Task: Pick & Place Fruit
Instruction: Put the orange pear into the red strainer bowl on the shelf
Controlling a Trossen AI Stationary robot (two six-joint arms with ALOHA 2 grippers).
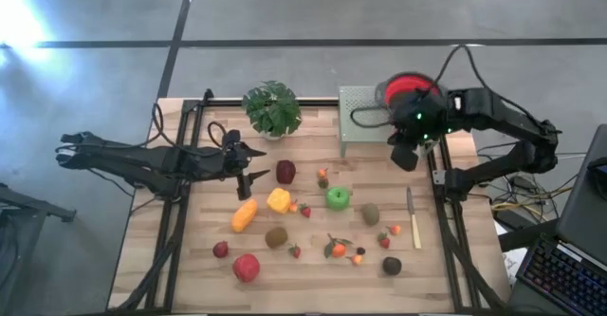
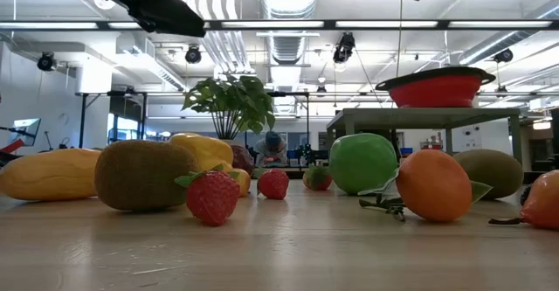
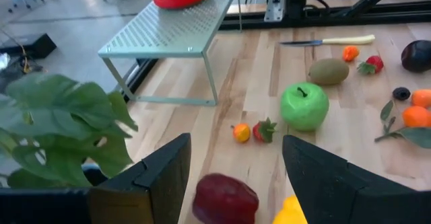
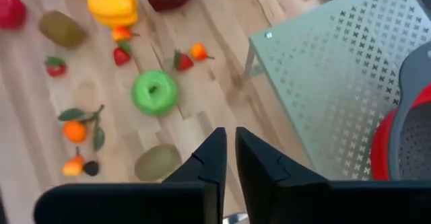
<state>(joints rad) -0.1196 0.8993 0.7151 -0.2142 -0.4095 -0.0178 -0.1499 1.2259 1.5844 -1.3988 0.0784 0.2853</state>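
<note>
Nearest the low cam: strawberry (image 2: 212, 197) w/ kiwi (image 2: 140, 176) behind it, tangerine (image 2: 434, 184) further R. My left gripper (image 1: 254, 164) hovers over the table's L side beside the maroon fruit (image 1: 285, 172), fingers apart, holding nothing. Fruit lies scattered mid-table: yellow pepper (image 1: 279, 200), green apple (image 1: 338, 198), red apple (image 1: 246, 268); knife (image 1: 413, 218) to the R. My right gripper (image 1: 405, 155) hangs by the mesh shelf (image 1: 360, 126) w/ the red colander (image 1: 410, 90), fingers pressed together, empty.
</note>
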